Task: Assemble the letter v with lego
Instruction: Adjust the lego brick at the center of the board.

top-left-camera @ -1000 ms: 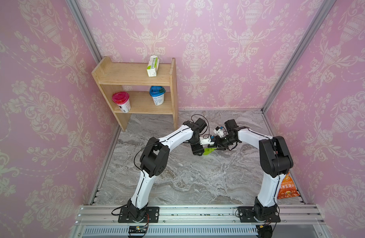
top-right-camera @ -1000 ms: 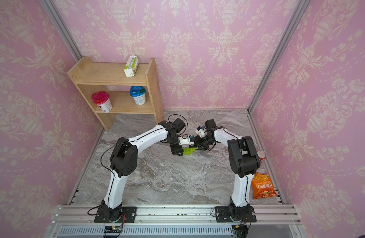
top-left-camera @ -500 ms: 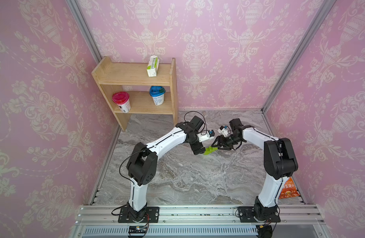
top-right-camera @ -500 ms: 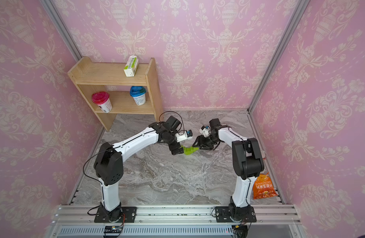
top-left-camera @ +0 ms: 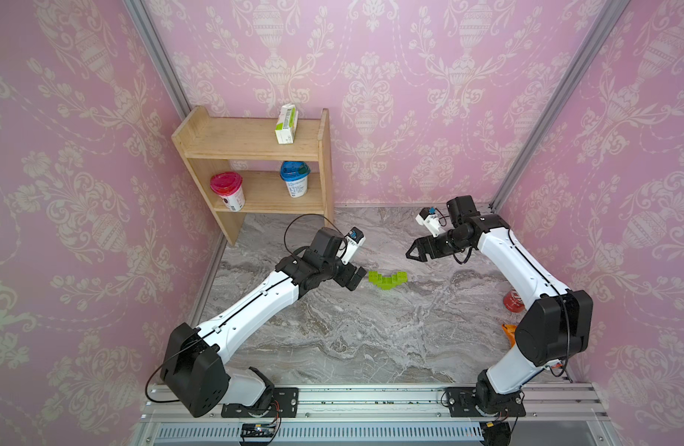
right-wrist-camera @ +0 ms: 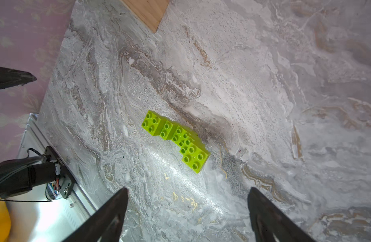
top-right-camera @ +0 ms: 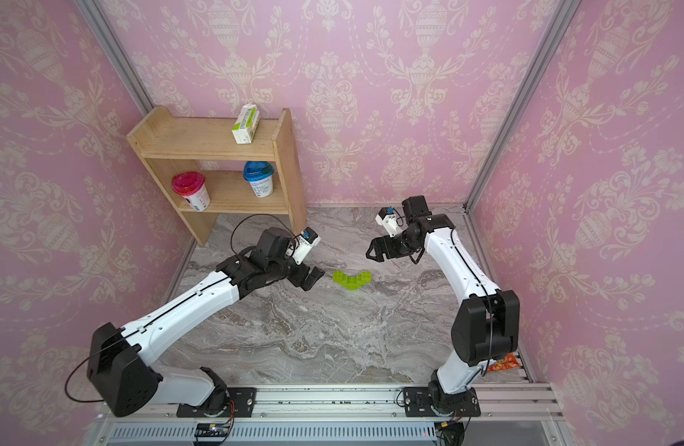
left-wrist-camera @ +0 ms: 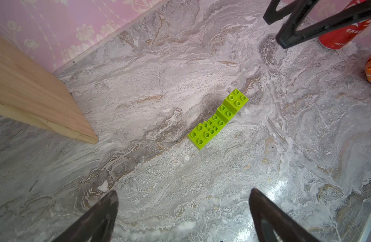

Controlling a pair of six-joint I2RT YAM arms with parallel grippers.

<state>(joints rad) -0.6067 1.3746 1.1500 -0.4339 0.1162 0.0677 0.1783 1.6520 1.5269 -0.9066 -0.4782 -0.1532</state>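
The letter v, a stepped run of joined lime-green lego, rests on the marble table between the two arms with its studs up, and nothing touches it. In the left wrist view the letter v lies well ahead of my left gripper, which is open and empty. My left gripper sits just left of the bricks. My right gripper is open and empty too, raised to the right and behind the letter v.
A wooden shelf stands at the back left with a carton, a red-lidded cup and a blue-lidded cup. A red can and an orange snack bag lie by the right wall.
Both grippers have opened and pulled apart, the left one leftwards and the right one back to the right. The lego they held together between them now rests free on the table.
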